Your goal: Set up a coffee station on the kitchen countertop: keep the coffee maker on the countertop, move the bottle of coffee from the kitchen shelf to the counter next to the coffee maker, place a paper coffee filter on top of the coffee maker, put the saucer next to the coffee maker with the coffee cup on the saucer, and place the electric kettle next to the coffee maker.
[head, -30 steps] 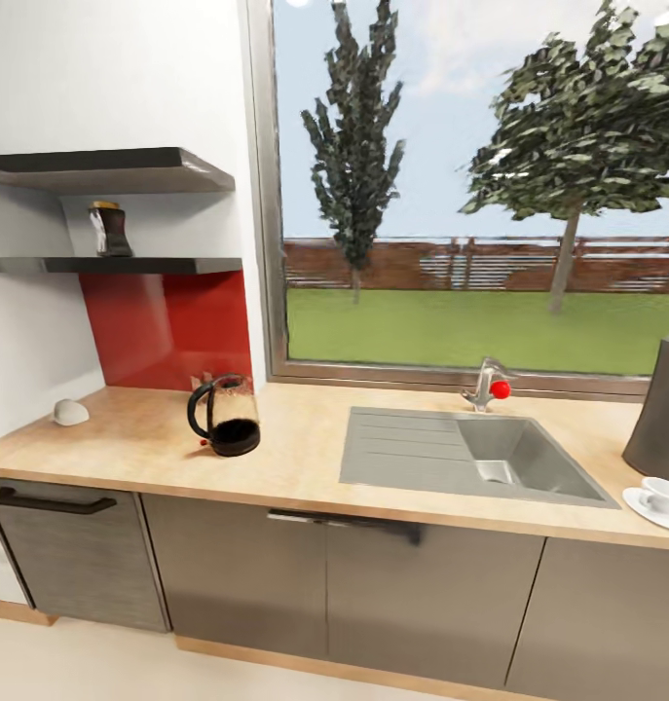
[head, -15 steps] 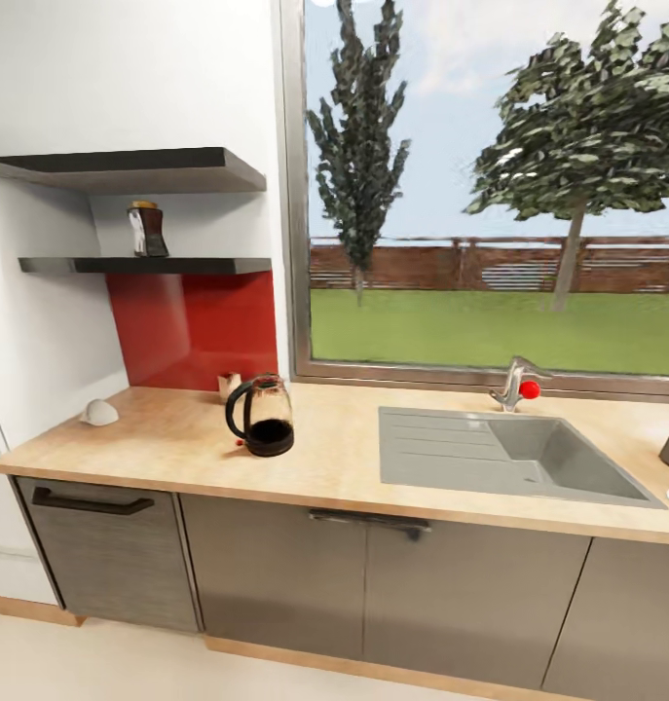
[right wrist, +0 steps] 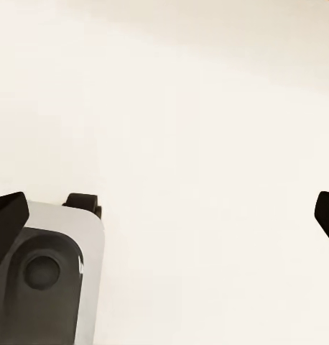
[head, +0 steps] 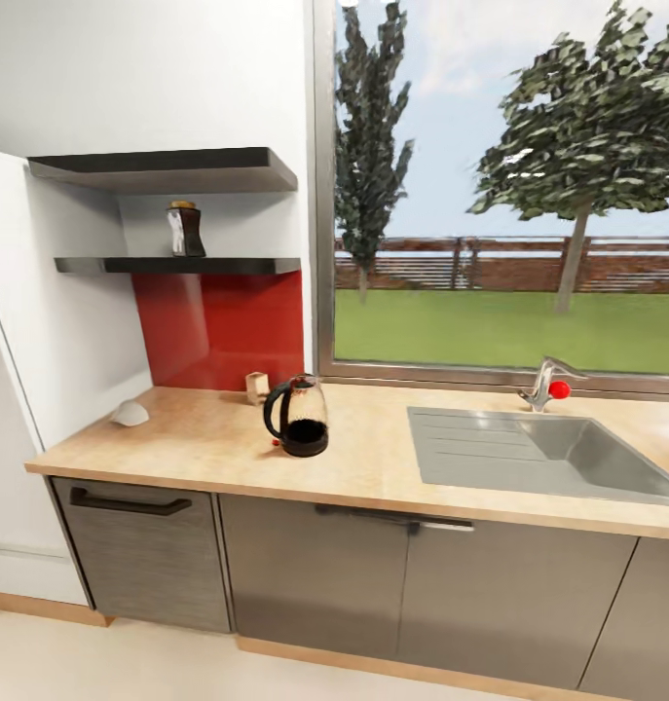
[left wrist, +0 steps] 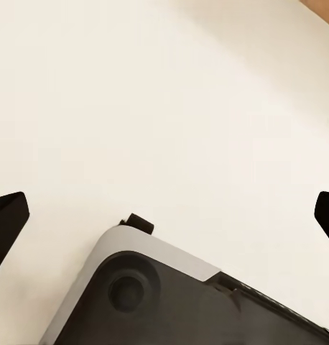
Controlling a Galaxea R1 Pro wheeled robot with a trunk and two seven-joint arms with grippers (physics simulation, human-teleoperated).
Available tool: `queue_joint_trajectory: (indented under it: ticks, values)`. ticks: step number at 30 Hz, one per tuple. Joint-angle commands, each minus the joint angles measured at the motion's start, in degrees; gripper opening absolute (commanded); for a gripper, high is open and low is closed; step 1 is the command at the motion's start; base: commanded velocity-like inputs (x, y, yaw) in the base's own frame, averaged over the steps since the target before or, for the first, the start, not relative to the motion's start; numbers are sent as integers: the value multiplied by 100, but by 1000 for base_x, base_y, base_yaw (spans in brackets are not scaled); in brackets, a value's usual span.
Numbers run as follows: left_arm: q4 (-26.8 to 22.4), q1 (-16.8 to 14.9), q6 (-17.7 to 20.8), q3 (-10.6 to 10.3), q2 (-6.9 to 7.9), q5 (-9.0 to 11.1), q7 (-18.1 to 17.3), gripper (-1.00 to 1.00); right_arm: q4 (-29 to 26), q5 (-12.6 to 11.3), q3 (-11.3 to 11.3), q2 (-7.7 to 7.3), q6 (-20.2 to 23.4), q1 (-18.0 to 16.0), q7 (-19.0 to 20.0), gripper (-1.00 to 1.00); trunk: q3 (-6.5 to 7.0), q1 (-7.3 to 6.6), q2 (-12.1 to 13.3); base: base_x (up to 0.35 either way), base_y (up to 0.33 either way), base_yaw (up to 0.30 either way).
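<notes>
Both grippers spread wide, empty; your reach for the coffee bottle point(head: 184, 231) could knock it off the high shelf point(head: 178, 264).

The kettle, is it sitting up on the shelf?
No, the electric kettle stands on the kitchen countertop, below the kitchen shelf.

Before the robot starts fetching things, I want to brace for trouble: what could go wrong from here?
1. The bottle of coffee stands on the kitchen shelf with another board close above it, so a reaching arm may knock it off.
2. The electric kettle sits in the path below the shelf; an arm could bump it.
3. The paper coffee filter is small and pale near the kitchen countertop end, likely easy to crush or push off.
</notes>
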Motion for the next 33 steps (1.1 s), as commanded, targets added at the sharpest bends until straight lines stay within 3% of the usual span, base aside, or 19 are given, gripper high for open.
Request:
queue_joint_trajectory:
  ticks: [1,6,14,28,33]
  values:
    - [5,-5,-11,39,-1,-20,-16,100,20,-36,23,-1,-38,-10,24,100,-9,2,-8,0,342,0]
    - [5,-5,7,34,2,-10,-13,100,13,-26,25,28,-20,-10,19,100,-9,2,-8,0,342,0]
    - [5,-5,-8,32,0,-15,-17,100,-13,151,187,255,66,-10,-60,100,-9,2,-8,0,342,0]
    - [5,-5,-19,39,1,-4,-14,100,-13,114,142,218,-159,-10,-58,100,-4,2,-8,0,342,-15]
    - [8,-5,-20,41,6,20,-11,100,-7,-107,138,233,-229,-10,-50,100,21,2,-8,0,342,-192]
